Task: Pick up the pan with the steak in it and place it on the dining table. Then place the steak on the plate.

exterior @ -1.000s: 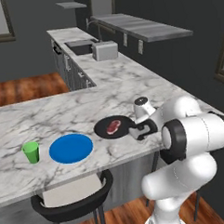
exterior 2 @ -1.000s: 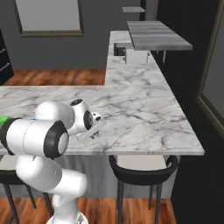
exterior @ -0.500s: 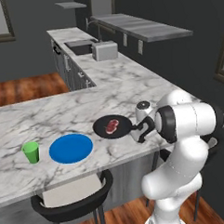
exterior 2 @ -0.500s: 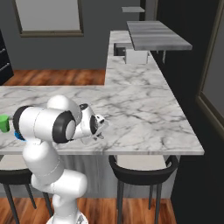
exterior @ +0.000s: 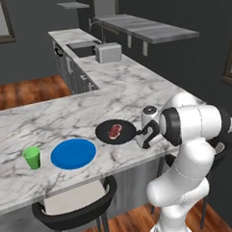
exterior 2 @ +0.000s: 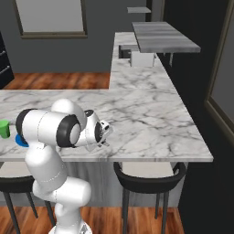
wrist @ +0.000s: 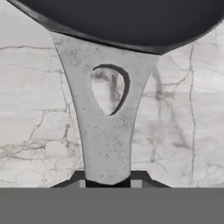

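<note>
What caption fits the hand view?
Gripper shut on the pan handle above the marble table.

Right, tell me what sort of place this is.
A rendered home kitchen, most likely. A marble counter carries a sink and a toaster, and bar stools tuck under the marble table, which is set with a pan, a plate and a cup.

The arm's elbow has swung left (left base view), while the tool (exterior: 140, 137) keeps clamping the pan (exterior: 116, 132) handle.
</note>
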### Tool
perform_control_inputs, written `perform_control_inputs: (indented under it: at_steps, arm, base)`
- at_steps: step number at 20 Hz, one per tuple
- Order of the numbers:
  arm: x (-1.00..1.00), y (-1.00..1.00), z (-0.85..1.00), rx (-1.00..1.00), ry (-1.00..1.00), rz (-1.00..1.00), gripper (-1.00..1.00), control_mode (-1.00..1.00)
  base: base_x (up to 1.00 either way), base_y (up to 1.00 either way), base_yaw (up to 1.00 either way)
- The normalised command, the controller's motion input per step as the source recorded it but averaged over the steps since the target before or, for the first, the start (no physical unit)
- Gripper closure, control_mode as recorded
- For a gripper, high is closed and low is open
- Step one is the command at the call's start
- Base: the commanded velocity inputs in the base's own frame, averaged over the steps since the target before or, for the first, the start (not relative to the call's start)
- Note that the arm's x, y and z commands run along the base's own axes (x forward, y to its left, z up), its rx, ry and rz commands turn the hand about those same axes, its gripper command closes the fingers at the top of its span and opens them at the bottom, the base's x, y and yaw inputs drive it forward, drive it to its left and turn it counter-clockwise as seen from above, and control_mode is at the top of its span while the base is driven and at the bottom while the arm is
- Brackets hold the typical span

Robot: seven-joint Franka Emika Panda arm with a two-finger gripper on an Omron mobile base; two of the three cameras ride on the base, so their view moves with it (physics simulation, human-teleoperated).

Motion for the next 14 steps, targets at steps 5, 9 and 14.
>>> perform_control_inputs:
  at_steps: [5, 9, 14]
  arm:
    - [0.0, 0.0, 0.08, 0.01, -0.01, 0.0, -1.0, -1.0]
    - [-0.02, 0.0, 0.37, 0.04, -0.04, -0.04, -1.0, -1.0]
    - [-0.16, 0.0, 0.48, 0.09, -0.06, -0.04, -1.0, -1.0]
  base:
    - [0.0, 0.0, 0.0]
    - [0.0, 0.0, 0.0]
    - [0.0, 0.0, 0.0]
